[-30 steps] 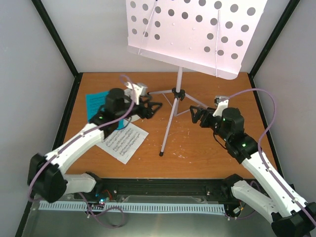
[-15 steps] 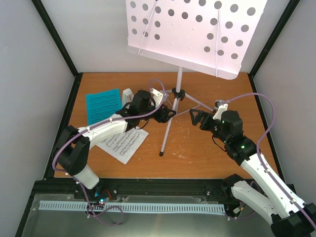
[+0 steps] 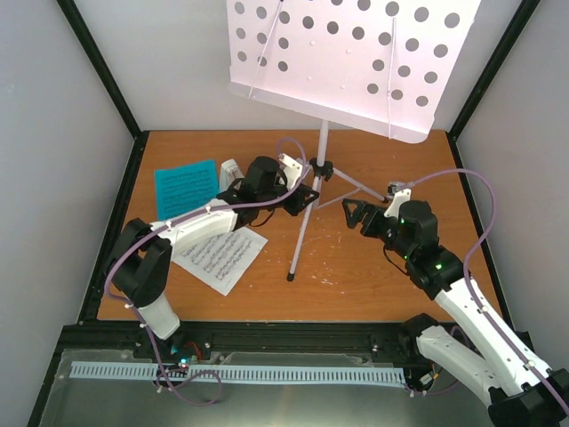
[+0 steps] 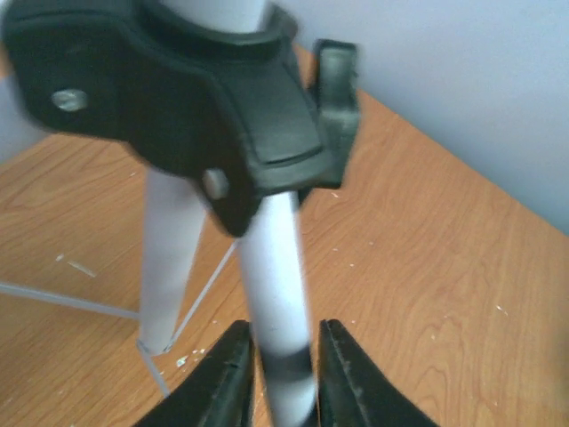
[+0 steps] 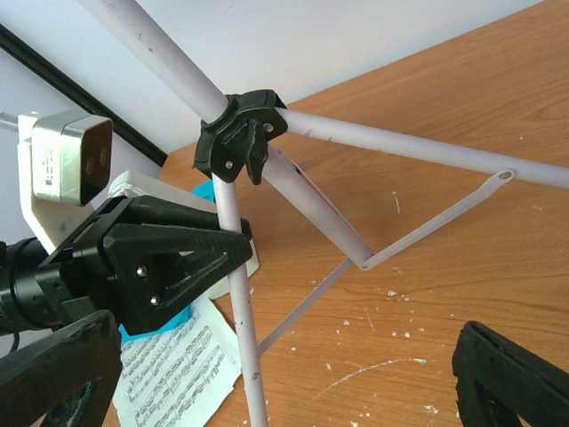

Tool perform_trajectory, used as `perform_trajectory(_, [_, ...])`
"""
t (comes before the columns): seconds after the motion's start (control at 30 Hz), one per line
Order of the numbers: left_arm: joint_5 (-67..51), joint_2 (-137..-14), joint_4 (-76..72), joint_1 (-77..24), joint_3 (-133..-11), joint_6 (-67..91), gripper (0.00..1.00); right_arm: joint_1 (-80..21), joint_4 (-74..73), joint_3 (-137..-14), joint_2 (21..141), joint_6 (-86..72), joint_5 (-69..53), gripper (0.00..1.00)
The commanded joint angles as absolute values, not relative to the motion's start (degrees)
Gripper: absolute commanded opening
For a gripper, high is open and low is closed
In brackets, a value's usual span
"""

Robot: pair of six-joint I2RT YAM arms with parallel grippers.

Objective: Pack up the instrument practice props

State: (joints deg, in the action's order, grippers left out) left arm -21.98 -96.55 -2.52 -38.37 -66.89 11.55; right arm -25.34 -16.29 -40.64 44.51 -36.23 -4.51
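Left arm takes hold of the stand's leg

The lilac tripod music stand (image 3: 323, 142) stands upright at the middle of the counter (image 3: 373, 285), its perforated tray filling the top of the frame. The left end effector (image 3: 305, 196) reaches in from the left, and its fingers (image 4: 233, 378) pinch the stand's near leg just below the black hub (image 3: 320, 167). The right end effector (image 3: 354, 213) hangs just right of the tripod with its fingers spread wide, holding nothing. At the left of the counter the bright-blue sheet-music page (image 3: 185, 189) lies flat. The white sheet-music page (image 3: 220, 258) lies nearer the front, partly under the left arm. The small white metronome (image 3: 230, 172) sits beside the blue page, behind that arm.
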Motion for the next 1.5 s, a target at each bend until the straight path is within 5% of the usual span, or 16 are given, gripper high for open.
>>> perform_trajectory(0.0, [-22.53,-96.46,-1.25,-38.85,-69.31,8.82,0.16,-25.03,-15.66,-39.57,43.52,-34.23,-5.54,1.0])
perform_trajectory(0.13, [-24.97,-93.11,-0.33,-38.84,-65.96,6.54,0.01,-25.05,-12.61,-39.35,44.56,-30.0,-10.98,0.99])
perform_trajectory(0.43, [-30.12,-88.15,5.53,-38.82,-60.94,1.04,0.0,-25.72,-6.82,-38.69,47.79,-20.76,-18.09,0.91])
perform_trajectory(0.5, [-30.01,-87.41,4.85,-38.83,-60.17,1.62,0.08,-25.97,-6.09,-38.65,48.61,-19.73,-18.06,0.86])
perform_trajectory(0.57, [-30.18,-86.95,3.44,-38.83,-59.71,2.6,0.31,-26.29,-5.26,-39.08,50.24,-19.37,-17.94,0.81])
perform_trajectory(0.63, [-30.63,-86.86,2.56,-38.84,-59.68,3.44,0.43,-26.68,-4.87,-39.97,52.05,-19.23,-17.87,0.77])
perform_trajectory(0.73, [-30.35,-86.7,2.05,-38.85,-59.55,4.45,0.46,-27.43,-4.4,-41.57,55.09,-19.55,-17.09,0.69])
perform_trajectory(1.27, [-28.25,-86.05,-0.99,-38.84,-55.03,5.02,0.19,-28.47,-0.77,-45.3,63.51,-21.09,-14.82,0.48])
perform_trajectory(1.47, [-27.3,-86.12,-0.71,-38.8,-55.36,4.42,0.09,-28.55,-2.73,-47.04,66.16,-16.6,-13.87,0.27])
